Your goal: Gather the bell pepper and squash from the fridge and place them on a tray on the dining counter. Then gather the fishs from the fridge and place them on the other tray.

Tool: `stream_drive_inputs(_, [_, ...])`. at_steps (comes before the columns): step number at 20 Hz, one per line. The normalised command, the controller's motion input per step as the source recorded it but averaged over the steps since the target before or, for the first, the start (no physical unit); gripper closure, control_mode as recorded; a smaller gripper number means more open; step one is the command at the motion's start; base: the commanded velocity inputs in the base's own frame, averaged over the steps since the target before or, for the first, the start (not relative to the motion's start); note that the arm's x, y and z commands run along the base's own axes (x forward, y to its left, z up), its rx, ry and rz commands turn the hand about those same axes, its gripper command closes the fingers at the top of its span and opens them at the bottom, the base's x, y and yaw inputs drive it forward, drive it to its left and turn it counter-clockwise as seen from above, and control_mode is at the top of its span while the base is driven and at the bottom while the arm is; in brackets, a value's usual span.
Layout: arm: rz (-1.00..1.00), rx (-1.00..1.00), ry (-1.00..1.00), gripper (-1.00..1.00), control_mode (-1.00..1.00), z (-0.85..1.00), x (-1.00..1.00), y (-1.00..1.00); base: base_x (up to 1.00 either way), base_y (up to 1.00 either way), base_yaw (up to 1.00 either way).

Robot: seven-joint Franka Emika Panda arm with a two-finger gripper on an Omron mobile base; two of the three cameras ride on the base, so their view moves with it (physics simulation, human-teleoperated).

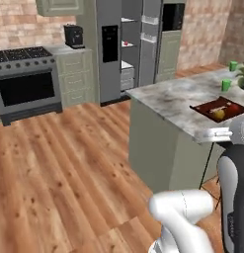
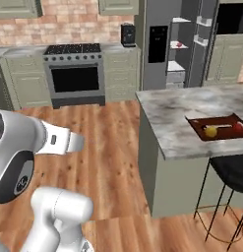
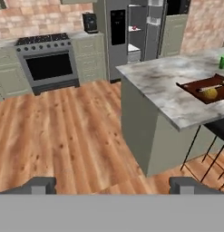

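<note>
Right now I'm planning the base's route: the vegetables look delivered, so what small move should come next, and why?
Probably drive the base toward the fridge. The squash and bell pepper already lie on the dark tray on the dining counter, the gripper is open with nothing in it, and the fridge stands open across the wooden floor, likely out of reach.

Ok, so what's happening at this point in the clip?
The robot is standing out on the wooden floor, handling nothing: its gripper is open and empty. A dark tray on the dining counter already holds the yellow squash and the red bell pepper. Across the room the fridge stands with a door open, and something small and red sits on one of its shelves. Presumably the fish are next.
</note>
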Motion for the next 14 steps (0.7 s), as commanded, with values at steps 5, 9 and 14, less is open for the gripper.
stream_drive_inputs(5, [0.0,0.0,0.0,-1.0,1.0,0.0,0.0,0.0,0.26,0.1,0.95])
stream_drive_inputs(9, [0.0,0.0,0.0,-1.0,1.0,0.0,0.0,0.0,1.0,-0.02,0.44])
stream_drive_inputs(14, [0.0,0.0,0.0,-1.0,1.0,0.0,0.0,0.0,1.0,-0.03,0.16])
